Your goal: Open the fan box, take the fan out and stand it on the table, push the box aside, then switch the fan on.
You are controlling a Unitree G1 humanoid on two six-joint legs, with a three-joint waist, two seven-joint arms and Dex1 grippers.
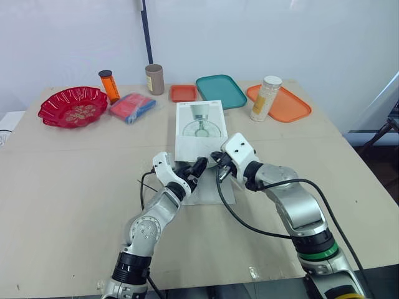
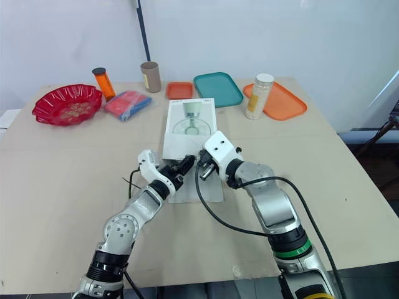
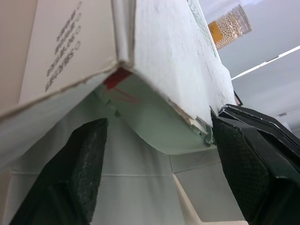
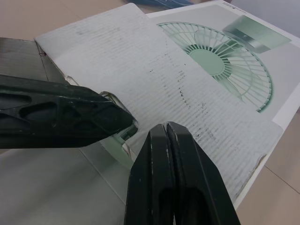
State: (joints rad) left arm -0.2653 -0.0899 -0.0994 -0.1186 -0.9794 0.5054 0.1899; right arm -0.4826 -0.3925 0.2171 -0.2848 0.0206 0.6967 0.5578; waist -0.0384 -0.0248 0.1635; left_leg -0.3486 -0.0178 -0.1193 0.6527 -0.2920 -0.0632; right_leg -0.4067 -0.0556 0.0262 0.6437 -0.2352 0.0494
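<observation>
The white fan box (image 1: 199,128) lies flat at the table's middle, fan picture facing up. Its near end flap (image 1: 212,192) is folded down onto the table. My left gripper (image 1: 197,167) is open at that open end, its fingers (image 3: 84,168) spread wide under the lifted top edge. A pale green part of the fan (image 3: 150,117) shows inside the mouth. My right gripper (image 1: 218,163) is shut with nothing in it, its fingertips (image 4: 165,136) resting against the box's near edge, right beside the left gripper's finger (image 4: 61,117).
Along the back stand a red bowl (image 1: 73,106), an orange bottle (image 1: 109,85), a blue and red packet (image 1: 132,107), a brown cup (image 1: 154,79), a small orange tray (image 1: 183,93), a teal tray (image 1: 221,91), and a bead jar (image 1: 266,98) on an orange tray (image 1: 293,106).
</observation>
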